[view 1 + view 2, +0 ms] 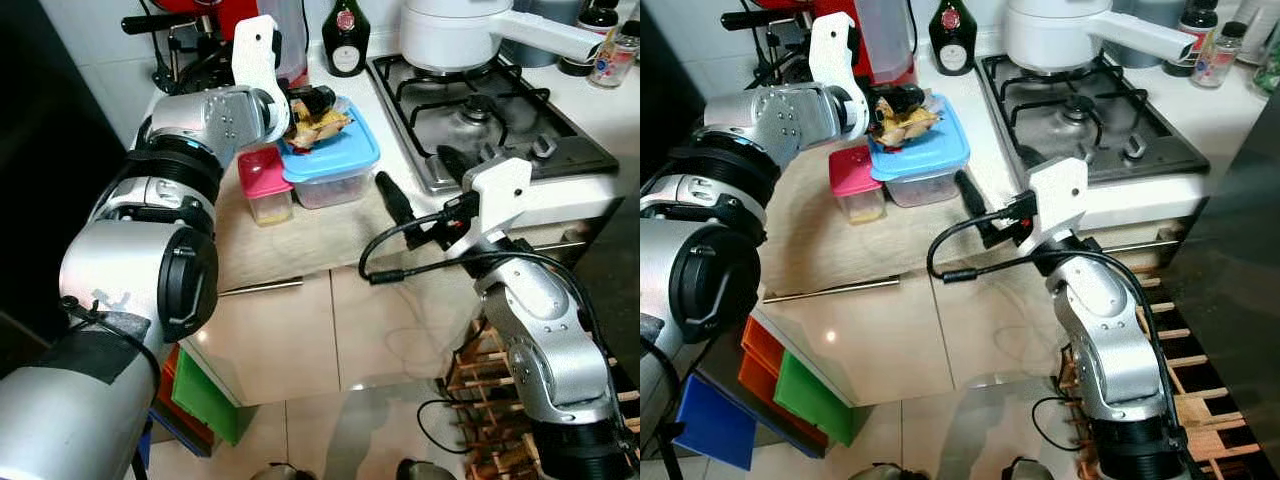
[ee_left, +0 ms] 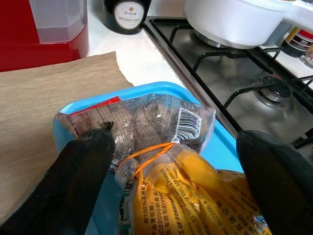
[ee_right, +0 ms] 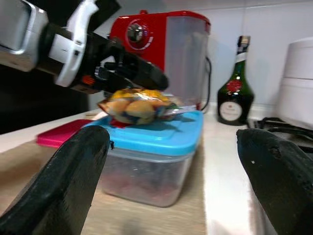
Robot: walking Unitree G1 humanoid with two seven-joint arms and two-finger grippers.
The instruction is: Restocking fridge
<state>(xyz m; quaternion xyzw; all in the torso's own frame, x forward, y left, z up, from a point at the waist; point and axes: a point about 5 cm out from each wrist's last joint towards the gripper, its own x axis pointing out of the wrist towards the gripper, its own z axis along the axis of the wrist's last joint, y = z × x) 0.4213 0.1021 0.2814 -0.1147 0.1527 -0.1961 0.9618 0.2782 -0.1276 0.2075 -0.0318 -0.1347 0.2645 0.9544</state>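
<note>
A crinkled snack packet (image 2: 171, 161), yellow and clear with a barcode and an orange rubber band around it, lies on the lid of a blue-lidded container (image 1: 335, 165). The container stands on a beige mat (image 1: 300, 235) on the white counter (image 1: 345, 90), just beside a smaller pink-lidded container (image 1: 265, 185) on its left, the two touching or nearly so.

The left gripper (image 2: 173, 161) is at the packet, its black fingers (image 2: 80, 171) standing apart on either side of it; whether the pads press the wrapper cannot be told. The right wrist view shows the packet raised slightly at the gripper end, with its far end on the lid.

The right gripper (image 3: 171, 176) hovers low over the counter edge in front of the blue-lidded container, its two fingers (image 3: 63, 181) wide apart and holding nothing, pointing toward the container.

Behind the containers stand a red appliance (image 3: 161, 54) with a clear jug and a dark green bottle (image 1: 346, 40). To the right lies a gas hob (image 1: 480, 110) carrying a white pot (image 1: 450, 30). Below the counter are pale cabinet doors (image 1: 300, 330), with coloured bins (image 1: 780, 390) at the lower left and a wooden rack (image 1: 490, 380) at the right.
</note>
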